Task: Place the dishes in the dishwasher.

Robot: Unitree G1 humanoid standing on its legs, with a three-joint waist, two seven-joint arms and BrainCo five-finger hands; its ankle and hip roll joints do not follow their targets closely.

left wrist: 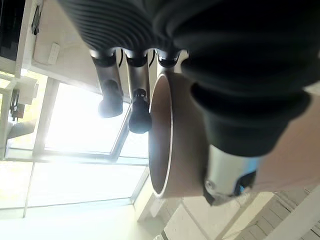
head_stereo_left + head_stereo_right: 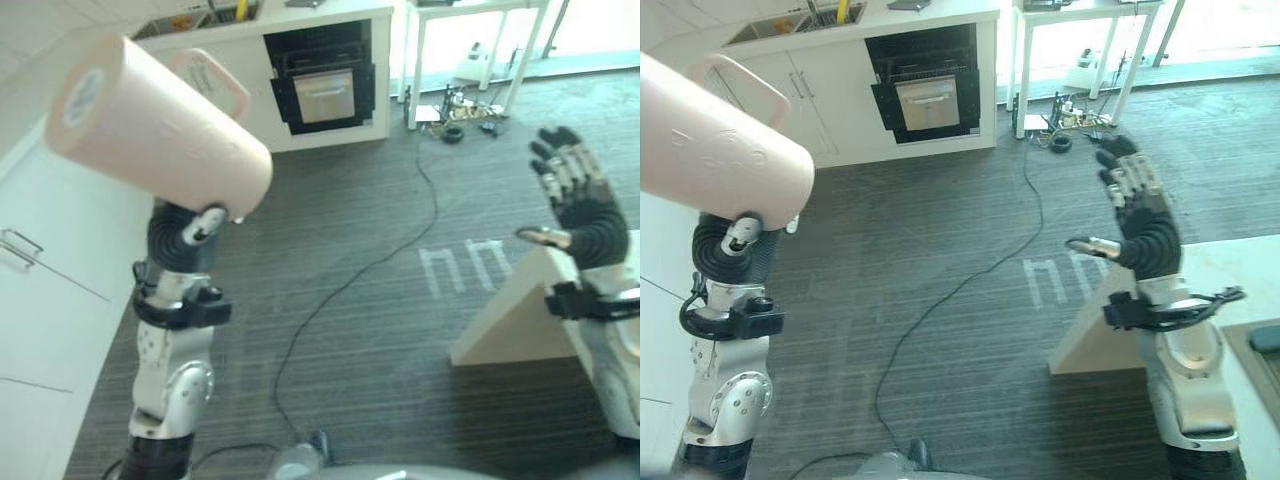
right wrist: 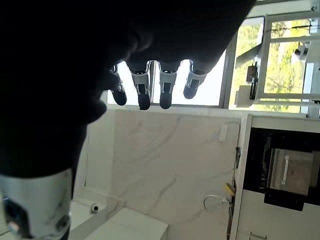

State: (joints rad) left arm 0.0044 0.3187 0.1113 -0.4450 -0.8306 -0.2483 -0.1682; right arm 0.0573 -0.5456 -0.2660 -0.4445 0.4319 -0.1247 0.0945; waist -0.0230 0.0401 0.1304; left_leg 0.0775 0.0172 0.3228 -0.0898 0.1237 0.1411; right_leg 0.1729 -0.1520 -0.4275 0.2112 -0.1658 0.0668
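Observation:
A large pale pink mug (image 2: 160,125) with a handle (image 2: 740,75) is raised high at the left, tilted on its side close to the head camera. My left hand (image 2: 187,233) is under it, fingers and thumb curled round the mug (image 1: 172,145). My right hand (image 2: 1140,225) is held up at the right, palm turned inward, fingers (image 3: 150,87) straight and spread, nothing in it. Far ahead, a dark appliance (image 2: 325,85) with its door hanging open sits in the white counter.
White cabinet fronts (image 2: 40,290) run along the left. A sink (image 2: 185,22) is set in the counter top at the back. A white table (image 2: 470,25) stands back right with clutter (image 2: 465,105) beneath. A pale wedge-shaped counter corner (image 2: 520,315) juts in below my right hand.

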